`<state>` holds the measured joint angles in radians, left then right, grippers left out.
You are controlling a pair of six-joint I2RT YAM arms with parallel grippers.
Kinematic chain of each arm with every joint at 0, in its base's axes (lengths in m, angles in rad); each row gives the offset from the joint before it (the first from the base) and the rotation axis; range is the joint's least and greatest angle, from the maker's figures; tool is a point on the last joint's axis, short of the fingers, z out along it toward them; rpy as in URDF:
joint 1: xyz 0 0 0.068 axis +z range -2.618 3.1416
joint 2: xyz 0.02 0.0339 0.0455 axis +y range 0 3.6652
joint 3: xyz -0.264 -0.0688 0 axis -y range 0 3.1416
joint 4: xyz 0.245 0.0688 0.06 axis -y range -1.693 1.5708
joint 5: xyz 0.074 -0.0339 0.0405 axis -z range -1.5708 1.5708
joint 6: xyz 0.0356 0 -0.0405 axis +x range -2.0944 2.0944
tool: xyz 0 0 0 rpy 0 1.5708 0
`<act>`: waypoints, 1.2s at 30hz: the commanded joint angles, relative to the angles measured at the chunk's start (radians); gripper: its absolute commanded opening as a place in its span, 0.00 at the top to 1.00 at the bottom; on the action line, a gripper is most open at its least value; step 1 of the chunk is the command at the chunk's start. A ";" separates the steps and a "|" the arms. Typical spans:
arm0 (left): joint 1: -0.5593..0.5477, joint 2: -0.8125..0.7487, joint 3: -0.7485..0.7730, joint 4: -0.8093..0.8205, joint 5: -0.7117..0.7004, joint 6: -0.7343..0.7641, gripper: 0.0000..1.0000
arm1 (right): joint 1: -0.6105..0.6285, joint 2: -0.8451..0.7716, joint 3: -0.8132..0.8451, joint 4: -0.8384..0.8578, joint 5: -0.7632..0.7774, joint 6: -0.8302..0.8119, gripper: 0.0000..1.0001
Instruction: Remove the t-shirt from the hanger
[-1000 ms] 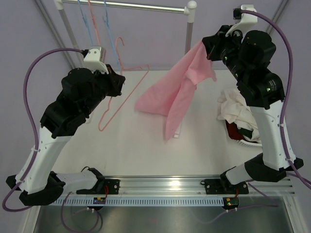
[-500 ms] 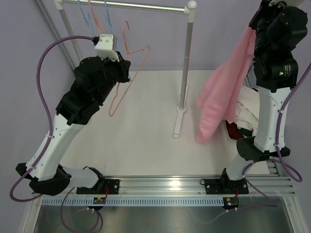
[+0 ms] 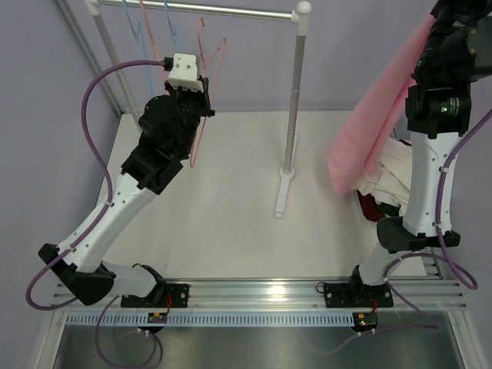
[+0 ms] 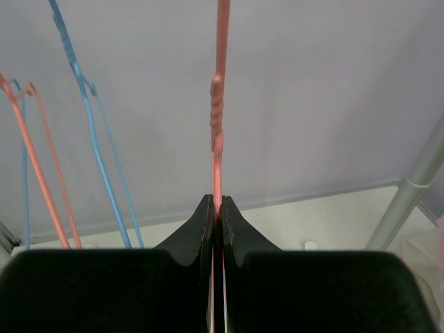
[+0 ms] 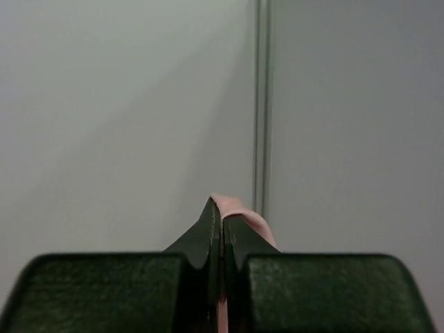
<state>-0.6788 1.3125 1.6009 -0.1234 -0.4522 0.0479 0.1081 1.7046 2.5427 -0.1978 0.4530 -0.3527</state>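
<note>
The pink t-shirt (image 3: 380,127) hangs free of the hanger, high at the right, above the heap of clothes. My right gripper (image 5: 221,208) is shut on a fold of the t-shirt (image 5: 239,208); in the top view its jaws are hidden at the frame's upper right edge. The salmon wire hanger (image 3: 206,73) is bare and held up near the rail. My left gripper (image 3: 201,96) is shut on the hanger's wire, which runs straight up between its fingertips in the left wrist view (image 4: 217,118).
A clothes rail (image 3: 207,9) on a white post (image 3: 290,108) crosses the back, with blue (image 3: 132,27) and salmon hangers hooked at its left. A heap of white and red clothes (image 3: 388,181) lies at the right. Purple walls enclose the table.
My right arm swung up and right, carrying the pink t-shirt off over the clothes heap. My left arm rose and carried the bare hanger back toward the rail.
</note>
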 commanded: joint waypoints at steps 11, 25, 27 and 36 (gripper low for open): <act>0.015 0.076 0.062 0.311 -0.069 0.129 1.00 | -0.271 0.012 0.079 0.224 -0.036 -0.003 1.00; 0.125 0.221 0.197 0.257 0.033 0.034 1.00 | -0.337 -0.335 -0.898 0.374 0.032 0.168 1.00; 0.140 0.232 0.203 0.254 0.052 0.023 1.00 | -0.337 -0.384 -1.031 0.402 0.052 0.211 1.00; 0.173 0.268 0.249 0.232 0.098 -0.016 1.00 | -0.337 -0.491 -1.350 0.353 0.321 0.440 1.00</act>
<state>-0.5125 1.5761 1.7939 0.0593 -0.3923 0.0597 -0.2237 1.2903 1.2575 0.0940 0.6033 -0.0208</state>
